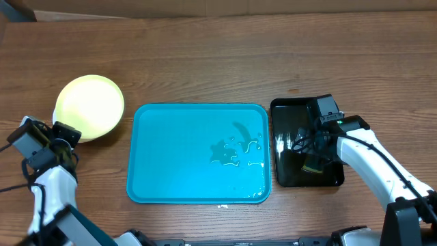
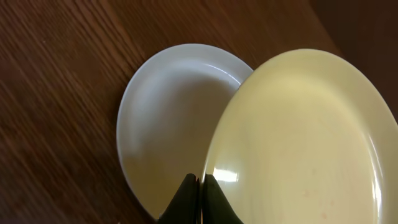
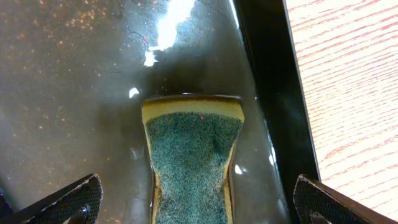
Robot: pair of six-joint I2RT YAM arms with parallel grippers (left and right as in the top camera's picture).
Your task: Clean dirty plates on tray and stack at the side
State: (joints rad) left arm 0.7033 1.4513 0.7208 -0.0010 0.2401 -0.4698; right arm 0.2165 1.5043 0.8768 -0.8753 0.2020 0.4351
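Left of the tray (image 1: 171,164), by the left edge of the desk (image 1: 205,55), the left gripper (image 2: 200,198) clenches the pale yellow-green plate (image 2: 298,143), askew over a white plate (image 2: 168,118). The tray holds only water (image 1: 235,152); the right gripper (image 3: 199,208) gapes around the sponge (image 3: 191,155). Only squaring the two seems left
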